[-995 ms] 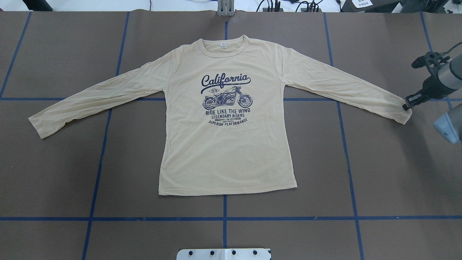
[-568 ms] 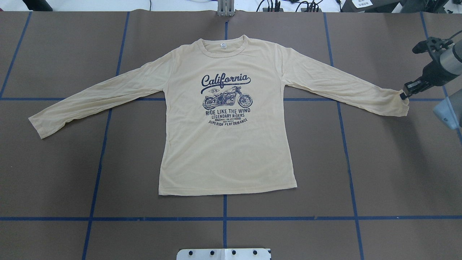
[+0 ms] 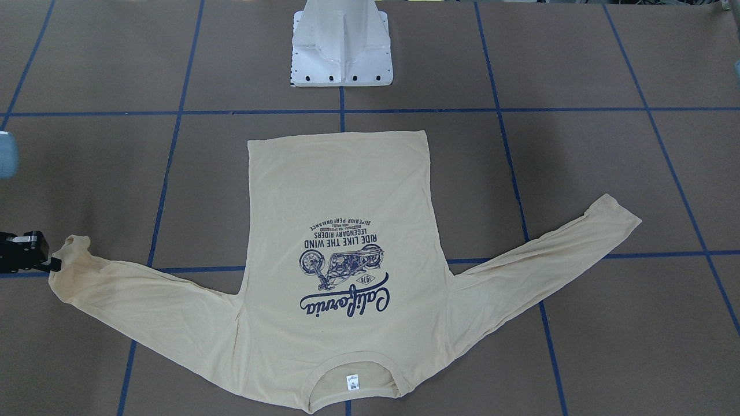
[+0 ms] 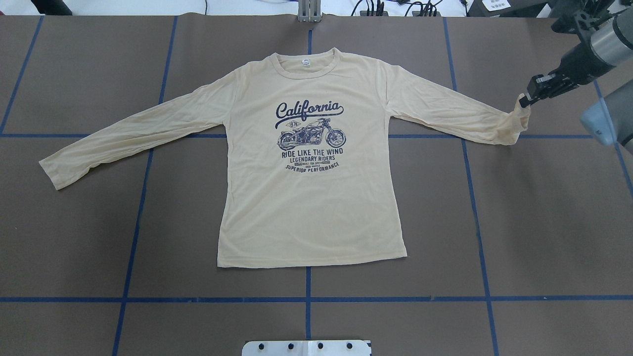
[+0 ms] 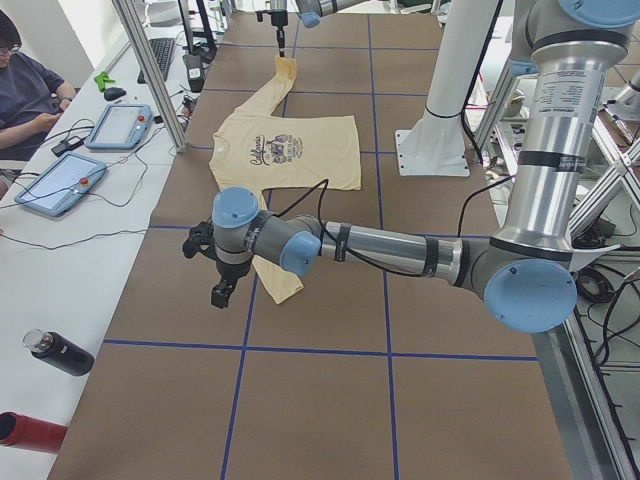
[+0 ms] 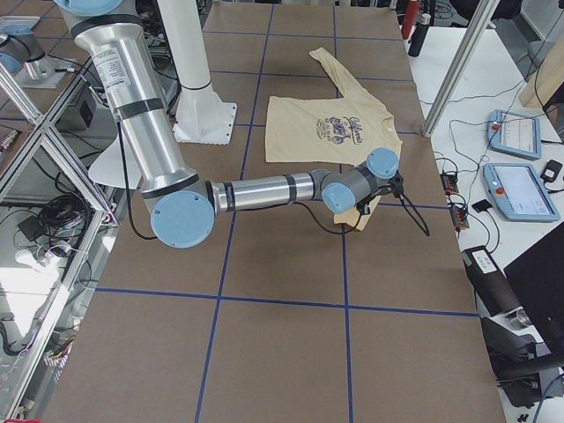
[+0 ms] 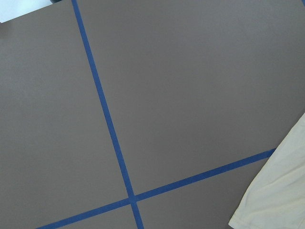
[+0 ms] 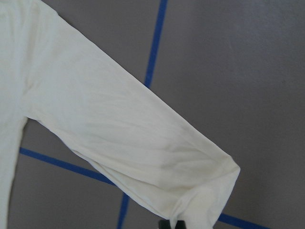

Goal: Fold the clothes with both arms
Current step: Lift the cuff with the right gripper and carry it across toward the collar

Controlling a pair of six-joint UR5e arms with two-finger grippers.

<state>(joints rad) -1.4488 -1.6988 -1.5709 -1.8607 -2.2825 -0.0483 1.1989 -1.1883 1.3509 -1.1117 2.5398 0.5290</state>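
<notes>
The clothes are one cream-yellow long-sleeved T-shirt [image 4: 306, 198] lying flat, print up, with its collar at the table's far side. My right gripper [image 4: 525, 101] is shut on the right sleeve's cuff [image 4: 517, 123] and holds it raised and bunched off the table. The front-facing view has this gripper [image 3: 55, 266] at its left edge. In the right wrist view the sleeve [image 8: 119, 133] hangs below the camera. My left gripper [image 5: 220, 295] hovers beside the other sleeve's cuff [image 5: 280, 285] and shows only in the exterior left view, so I cannot tell whether it is open or closed.
The white pedestal base [image 3: 341, 52] stands at the near middle edge. Blue tape lines [image 4: 306, 299] grid the brown table. A side table holds tablets [image 5: 120, 125] and bottles [image 5: 60, 352], with a person seated there.
My right gripper has risen and moved toward the far side and inward, carrying the cuff. The sleeve's end has lifted off the table and bunched. The rest of the shirt is unmoved.
</notes>
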